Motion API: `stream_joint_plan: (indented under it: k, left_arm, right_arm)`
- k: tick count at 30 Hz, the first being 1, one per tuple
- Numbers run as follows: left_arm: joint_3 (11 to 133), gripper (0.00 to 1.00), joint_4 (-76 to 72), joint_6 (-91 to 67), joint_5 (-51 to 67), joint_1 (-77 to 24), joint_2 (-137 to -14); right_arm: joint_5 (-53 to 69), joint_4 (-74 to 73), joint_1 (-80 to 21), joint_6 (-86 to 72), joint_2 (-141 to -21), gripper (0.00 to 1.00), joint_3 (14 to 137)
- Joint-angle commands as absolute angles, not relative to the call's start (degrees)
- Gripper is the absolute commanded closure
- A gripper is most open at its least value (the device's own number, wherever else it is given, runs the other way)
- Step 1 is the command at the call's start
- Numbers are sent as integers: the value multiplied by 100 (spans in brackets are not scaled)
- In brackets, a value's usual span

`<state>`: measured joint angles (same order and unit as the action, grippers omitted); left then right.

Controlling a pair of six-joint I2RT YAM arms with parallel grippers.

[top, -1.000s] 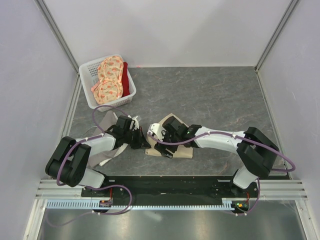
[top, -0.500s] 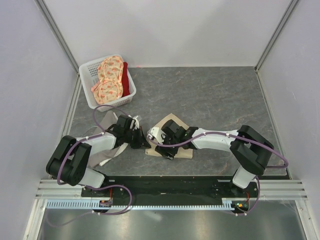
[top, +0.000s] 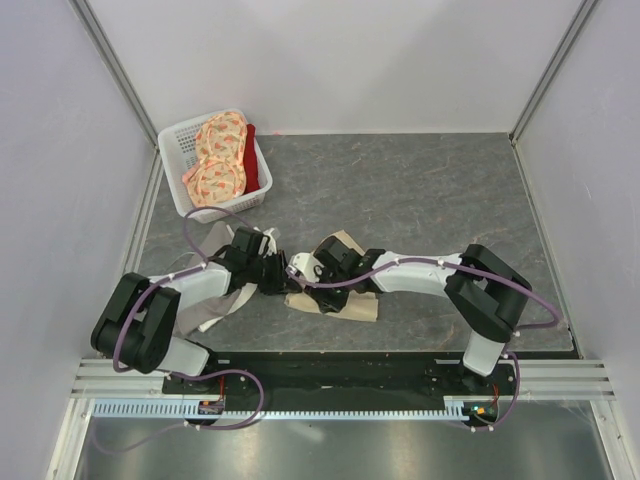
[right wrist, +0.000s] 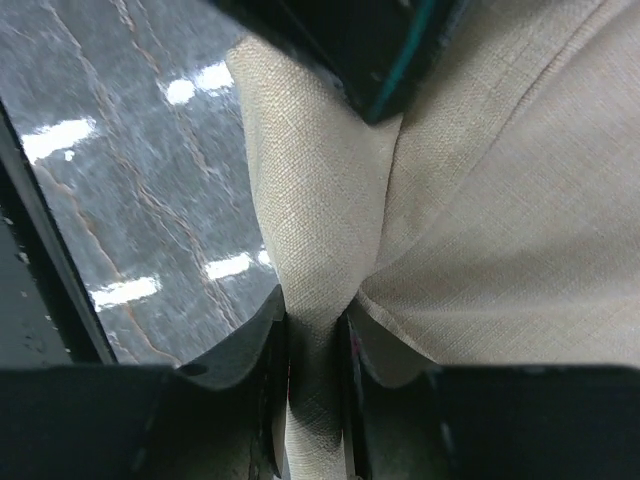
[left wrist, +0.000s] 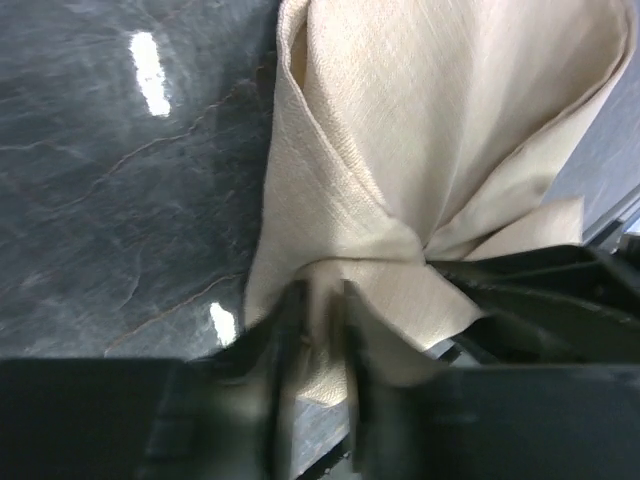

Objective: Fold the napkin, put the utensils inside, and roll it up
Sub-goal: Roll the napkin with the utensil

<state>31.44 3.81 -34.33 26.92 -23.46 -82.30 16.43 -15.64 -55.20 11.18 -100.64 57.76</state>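
Note:
The beige napkin (top: 340,303) lies bunched near the table's front, between my two grippers. In the left wrist view the napkin (left wrist: 440,120) is gathered into a pinch; my left gripper (left wrist: 320,330) straddles a flap with its jaws parted, and fabric shows between them. My right gripper (right wrist: 313,350) is shut on a twisted fold of the napkin (right wrist: 500,200). From above, the left gripper (top: 284,272) and right gripper (top: 303,268) almost touch at the napkin's left end. The utensils are out of view.
A white basket (top: 180,135) with orange floral cloths and a red one stands at the back left. A grey-and-white cloth (top: 215,305) lies under my left arm. The metal rail (top: 340,375) runs along the near edge.
My right gripper came down at the napkin's left end and closed on a fold. My left gripper's jaws have parted. The napkin has bunched and shifted slightly left.

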Motion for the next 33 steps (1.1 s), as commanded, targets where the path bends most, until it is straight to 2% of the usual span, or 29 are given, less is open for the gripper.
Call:
stream_joint_plan:
  k: [1,2,5,13,23,33]
  left_arm:
    - [3340,58,694,-3235,2286,-2312,-7762]
    - [3340,49,868,-3217,2198,-2312,-7604]
    - [3305,38,1159,-3138,1873,-2312,-7348]
    - [3103,27,1336,-3146,1696,-2303,-6838]
    - [2427,26,151,-3313,2074,-2303,-6776]
    - [1951,32,-1283,-3542,2601,-2303,-7083]
  right_arm:
    - [2284,-2223,-5397,923,-10564,74,6116]
    - [2381,-2406,-5362,888,-10686,75,6187]
    - [2689,-2715,-5195,782,-10932,76,6451]
    - [3935,-3233,-4668,676,-11373,76,6873]
    - [5395,-3612,-4026,914,-12137,75,6987]
    - [5598,-3744,-3867,1081,-12524,75,7163]
